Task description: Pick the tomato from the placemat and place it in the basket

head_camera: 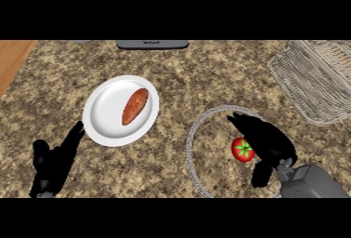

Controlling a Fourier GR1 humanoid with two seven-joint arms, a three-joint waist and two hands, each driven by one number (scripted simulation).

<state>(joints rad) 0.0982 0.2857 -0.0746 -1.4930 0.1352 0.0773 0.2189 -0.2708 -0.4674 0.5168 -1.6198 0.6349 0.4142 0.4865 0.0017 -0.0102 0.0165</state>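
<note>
Speckled brown-and-beige granite tabletop (pixel 205 74) fills the view, an orange-brown wooden strip (pixel 12 58) runs along its far left corner, light falls evenly across it.

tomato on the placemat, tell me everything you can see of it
The tomato is small, round and glossy red, with a green star-shaped calyx facing up. It sits inside the round grey-rimmed placemat, right of its middle. The black right hand is over it from the right and hides its right side; whether the fingers touch it cannot be told. It looks whole, and lies well short of the wicker basket at upper right.
</note>
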